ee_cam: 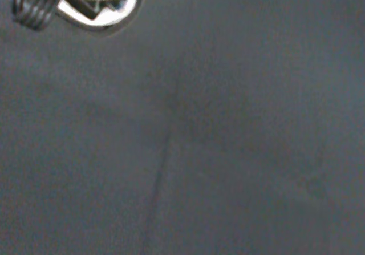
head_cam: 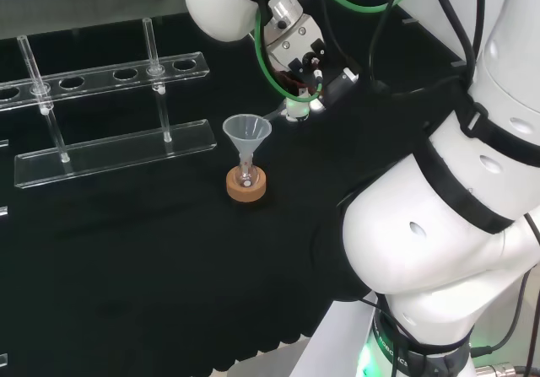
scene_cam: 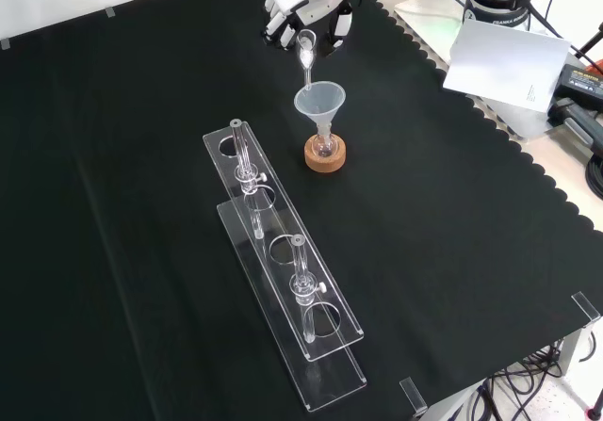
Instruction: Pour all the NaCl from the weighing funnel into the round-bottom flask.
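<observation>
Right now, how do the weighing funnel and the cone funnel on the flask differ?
The weighing funnel is narrow and tilted, held in the hand; the cone funnel is wide-mouthed, upright and free, its stem in the flask on the cork ring. The weighing funnel's tip hangs above the cone funnel's rim. Both are clear.

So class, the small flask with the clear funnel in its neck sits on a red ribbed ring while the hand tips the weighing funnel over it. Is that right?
Not quite: the stand is a cork ring, not a red ribbed one, as the front view shows. The rest holds: the flask carries the clear funnel, and the hand tips the weighing funnel over it.
</observation>
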`<state>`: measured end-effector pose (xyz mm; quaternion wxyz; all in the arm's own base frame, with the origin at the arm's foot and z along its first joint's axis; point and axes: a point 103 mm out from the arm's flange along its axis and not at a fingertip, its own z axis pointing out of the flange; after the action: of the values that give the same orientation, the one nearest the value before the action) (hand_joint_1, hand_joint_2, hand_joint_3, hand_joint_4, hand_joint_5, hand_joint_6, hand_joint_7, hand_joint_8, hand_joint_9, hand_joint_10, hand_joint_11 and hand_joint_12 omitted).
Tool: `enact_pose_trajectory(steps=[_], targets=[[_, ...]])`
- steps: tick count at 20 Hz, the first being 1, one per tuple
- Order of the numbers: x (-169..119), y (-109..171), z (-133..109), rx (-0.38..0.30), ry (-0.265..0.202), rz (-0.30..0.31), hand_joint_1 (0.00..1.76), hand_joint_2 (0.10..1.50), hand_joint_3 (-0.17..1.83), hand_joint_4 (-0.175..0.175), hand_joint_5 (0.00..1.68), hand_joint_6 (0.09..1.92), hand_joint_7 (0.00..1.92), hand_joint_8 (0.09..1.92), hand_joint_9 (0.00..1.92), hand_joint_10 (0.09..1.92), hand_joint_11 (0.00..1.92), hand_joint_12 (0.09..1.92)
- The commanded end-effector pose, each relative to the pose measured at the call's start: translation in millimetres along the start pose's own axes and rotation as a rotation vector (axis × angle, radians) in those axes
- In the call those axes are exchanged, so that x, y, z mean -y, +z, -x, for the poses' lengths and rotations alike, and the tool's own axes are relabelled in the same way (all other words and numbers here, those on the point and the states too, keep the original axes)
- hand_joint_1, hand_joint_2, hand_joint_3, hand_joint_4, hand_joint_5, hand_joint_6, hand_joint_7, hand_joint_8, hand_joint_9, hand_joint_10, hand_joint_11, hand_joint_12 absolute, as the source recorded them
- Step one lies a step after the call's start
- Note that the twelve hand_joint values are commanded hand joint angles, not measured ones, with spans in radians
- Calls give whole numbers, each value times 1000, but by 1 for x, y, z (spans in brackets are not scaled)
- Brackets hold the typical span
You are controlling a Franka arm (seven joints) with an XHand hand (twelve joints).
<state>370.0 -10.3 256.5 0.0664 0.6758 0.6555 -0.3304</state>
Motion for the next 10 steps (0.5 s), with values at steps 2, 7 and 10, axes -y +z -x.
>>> enact_pose_trajectory(steps=[2, 7, 10], targets=[[0, -1, -1, 15, 1, -28, 1130, 636, 674, 175, 1306, 620, 640, 641, 1022, 261, 975, 939], [1, -2, -1, 29, 9, -48, 1131, 636, 673, 175, 1307, 618, 635, 640, 1019, 258, 973, 940], [1, -4, -1, 31, 10, -51, 1131, 636, 672, 175, 1307, 617, 630, 638, 1016, 256, 972, 940]])
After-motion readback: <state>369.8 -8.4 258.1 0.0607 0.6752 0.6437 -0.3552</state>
